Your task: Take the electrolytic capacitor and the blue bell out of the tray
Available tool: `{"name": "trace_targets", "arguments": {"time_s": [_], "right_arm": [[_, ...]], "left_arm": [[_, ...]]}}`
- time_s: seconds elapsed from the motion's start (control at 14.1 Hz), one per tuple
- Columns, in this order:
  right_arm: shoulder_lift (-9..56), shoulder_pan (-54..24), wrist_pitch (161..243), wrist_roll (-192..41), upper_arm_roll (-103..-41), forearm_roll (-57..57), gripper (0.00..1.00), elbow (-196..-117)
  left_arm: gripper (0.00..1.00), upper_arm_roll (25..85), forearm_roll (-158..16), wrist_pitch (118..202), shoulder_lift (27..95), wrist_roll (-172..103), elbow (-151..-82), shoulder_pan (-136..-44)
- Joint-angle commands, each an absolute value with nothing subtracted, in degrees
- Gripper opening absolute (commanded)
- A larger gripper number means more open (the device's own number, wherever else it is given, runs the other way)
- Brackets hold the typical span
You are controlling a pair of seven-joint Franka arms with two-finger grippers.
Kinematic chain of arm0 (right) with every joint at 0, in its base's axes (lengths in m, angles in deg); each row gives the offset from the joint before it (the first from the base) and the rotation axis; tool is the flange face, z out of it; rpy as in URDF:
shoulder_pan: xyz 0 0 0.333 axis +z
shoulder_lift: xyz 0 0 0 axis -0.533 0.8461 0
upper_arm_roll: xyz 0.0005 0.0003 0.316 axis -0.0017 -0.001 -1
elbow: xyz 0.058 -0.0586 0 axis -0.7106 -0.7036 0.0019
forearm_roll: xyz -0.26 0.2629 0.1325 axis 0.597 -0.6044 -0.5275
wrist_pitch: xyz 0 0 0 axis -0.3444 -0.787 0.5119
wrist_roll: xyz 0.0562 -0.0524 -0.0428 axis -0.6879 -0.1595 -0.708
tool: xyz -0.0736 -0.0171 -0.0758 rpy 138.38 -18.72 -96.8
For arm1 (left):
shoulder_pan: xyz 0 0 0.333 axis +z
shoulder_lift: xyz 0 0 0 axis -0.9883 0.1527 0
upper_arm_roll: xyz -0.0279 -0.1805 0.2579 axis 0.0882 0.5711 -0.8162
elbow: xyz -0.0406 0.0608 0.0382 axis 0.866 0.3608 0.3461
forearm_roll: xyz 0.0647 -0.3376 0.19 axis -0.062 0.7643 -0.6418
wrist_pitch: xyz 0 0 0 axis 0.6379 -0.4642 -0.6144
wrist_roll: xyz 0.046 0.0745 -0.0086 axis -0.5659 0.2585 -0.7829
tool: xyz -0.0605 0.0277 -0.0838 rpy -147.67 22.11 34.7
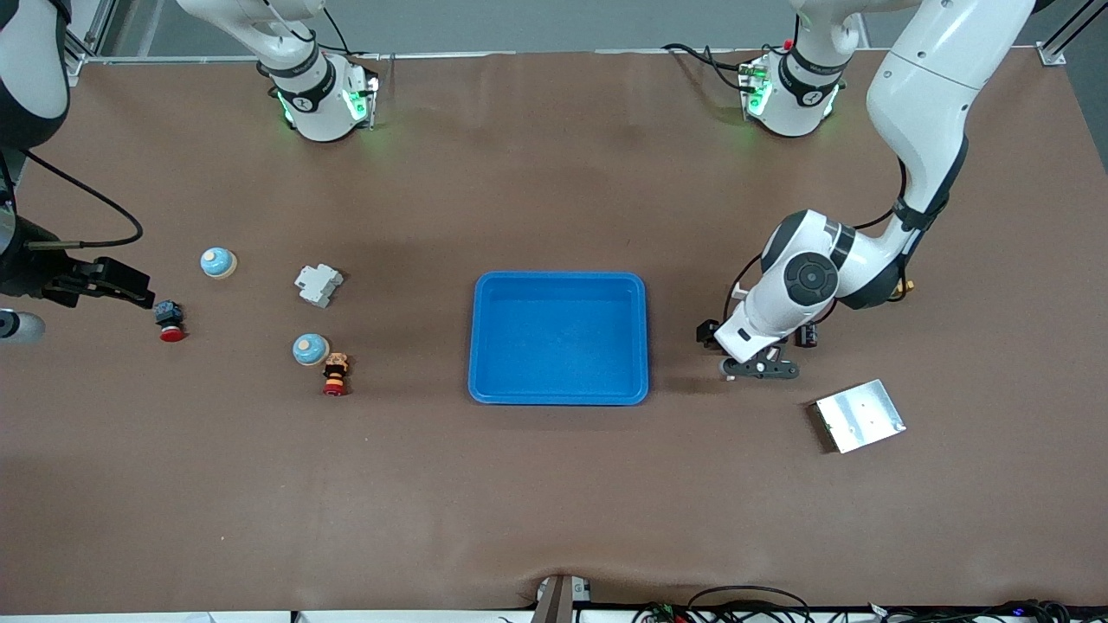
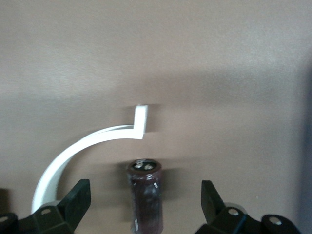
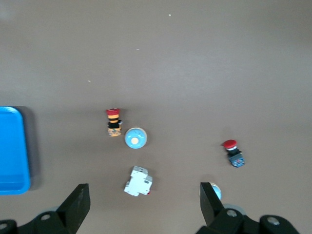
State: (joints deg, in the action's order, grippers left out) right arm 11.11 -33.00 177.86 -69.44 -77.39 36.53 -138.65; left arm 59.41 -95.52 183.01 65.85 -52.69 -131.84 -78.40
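A dark brown capacitor [image 2: 145,204] rests on the brown table between the fingers of my left gripper [image 2: 145,190], touching neither. In the front view the left gripper [image 1: 762,368] is low over the table toward the left arm's end, with the capacitor [image 1: 807,336] beside it. Two blue bells [image 1: 217,262] [image 1: 310,350] sit toward the right arm's end. My right gripper [image 1: 137,290] hangs open and empty high over that end. Its wrist view shows one bell [image 3: 135,138] in full. The second bell [image 3: 216,191] is partly hidden by a finger.
A blue tray [image 1: 558,398] sits mid-table. A white breaker [image 1: 318,285] and two red-capped push buttons [image 1: 170,320] [image 1: 336,375] lie near the bells. A metal plate [image 1: 859,415] lies nearer the front camera than the left gripper. A white curved piece [image 2: 73,156] lies by the capacitor.
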Motion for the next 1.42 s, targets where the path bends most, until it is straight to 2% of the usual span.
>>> {"name": "trace_targets", "arguments": {"time_s": [0.0, 0.21, 0.57, 0.85, 1.14, 1.35], "right_arm": [[8.68, -33.44, 177.4, -70.39, -76.87, 33.76, 1.0, -139.31], [7.97, -33.44, 177.75, -70.39, -76.87, 33.76, 1.0, -139.31], [7.45, -33.52, 178.01, -69.25, -76.87, 32.54, 1.0, -139.31], [7.36, -33.44, 177.84, -67.41, -76.96, 32.36, 1.0, -139.31], [7.18, -32.73, 177.57, -67.22, -76.87, 32.53, 1.0, -139.31], [7.18, -32.91, 177.31, -67.31, -75.91, 32.44, 1.0, -139.4]], "left_arm": [[1.0, 60.43, -96.16, 175.07, 61.24, -52.53, -129.88, -77.44], [1.0, 61.05, -95.37, 170.13, 56.59, -49.56, -129.6, -73.68], [1.0, 68.17, -85.89, 163.12, 49.55, -33.21, -127.16, -56.89], [1.0, 68.08, -85.61, 155.45, 46.91, -27.4, -122.67, -51.52], [1.0, 67.64, -82.63, 151.07, 40.67, -27.13, -122.05, -49.76], [1.0, 67.64, -81.13, 145.44, 39.61, -27.21, -117.76, -48.79]]}}
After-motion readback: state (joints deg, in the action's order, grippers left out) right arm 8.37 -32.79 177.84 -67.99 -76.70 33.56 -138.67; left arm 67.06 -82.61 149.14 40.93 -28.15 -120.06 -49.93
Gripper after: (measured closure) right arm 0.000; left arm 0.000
